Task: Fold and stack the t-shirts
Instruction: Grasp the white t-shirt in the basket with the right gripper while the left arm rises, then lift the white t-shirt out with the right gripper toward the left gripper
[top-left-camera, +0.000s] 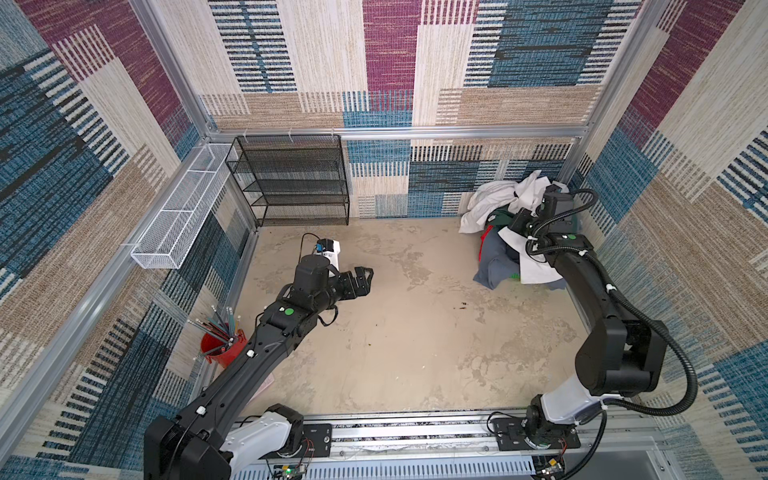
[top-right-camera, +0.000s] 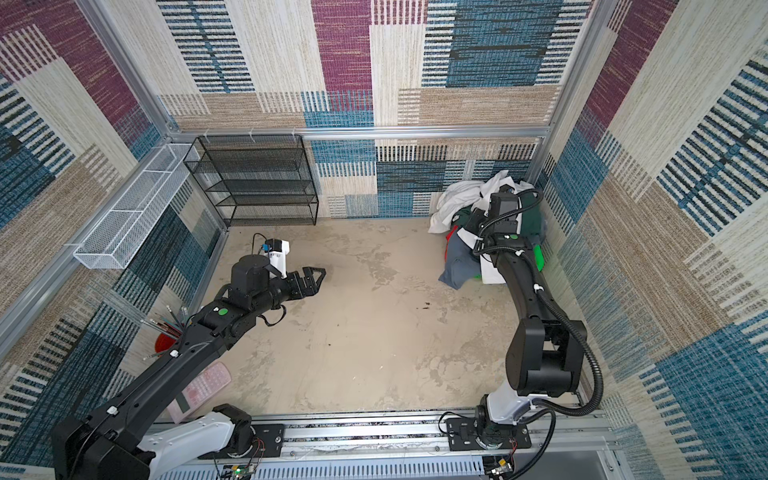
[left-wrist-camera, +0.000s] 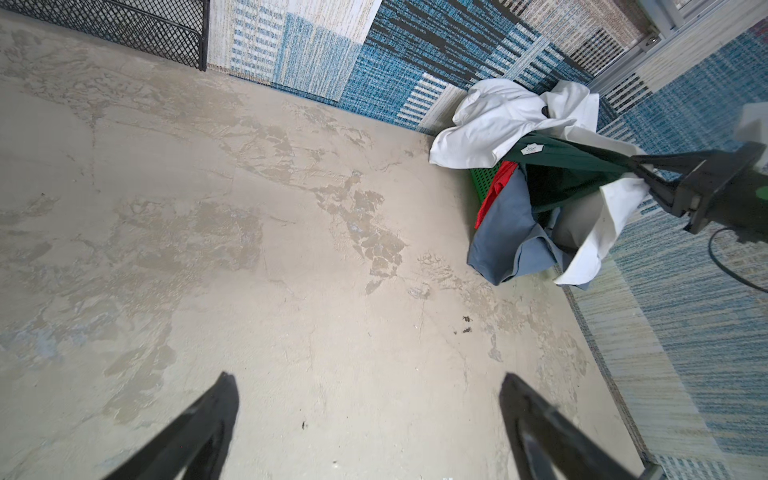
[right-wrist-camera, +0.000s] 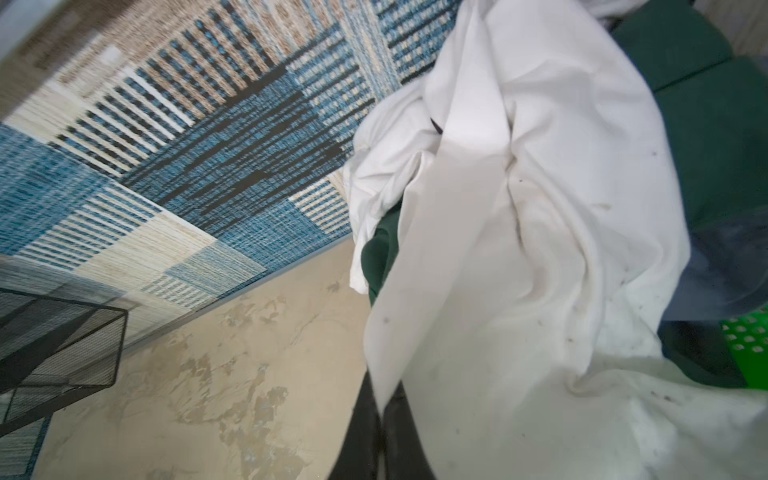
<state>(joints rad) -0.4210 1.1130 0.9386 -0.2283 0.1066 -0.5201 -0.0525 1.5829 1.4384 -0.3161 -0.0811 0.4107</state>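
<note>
The t-shirts lie in a heap in the far right corner, over a bright green basket (left-wrist-camera: 486, 178). A large white t-shirt (top-left-camera: 494, 199) (right-wrist-camera: 519, 208) lies on top. Under it are a dark green one (left-wrist-camera: 573, 162), a grey-blue one (left-wrist-camera: 507, 224) and a red one (left-wrist-camera: 496, 187). My right gripper (right-wrist-camera: 384, 399) is over the heap, shut on a fold of the white t-shirt. In the left wrist view, dark green cloth also runs taut to its tip (left-wrist-camera: 636, 162). My left gripper (top-left-camera: 365, 276) (left-wrist-camera: 365, 382) hovers open over bare table at the left, holding nothing.
A black mesh shelf (top-left-camera: 291, 183) stands against the back wall on the left. A white wire basket (top-left-camera: 183, 208) hangs on the left wall. A red cup of pencils (top-left-camera: 222, 345) and a pink calculator (top-right-camera: 203, 386) sit near the left arm's base.
</note>
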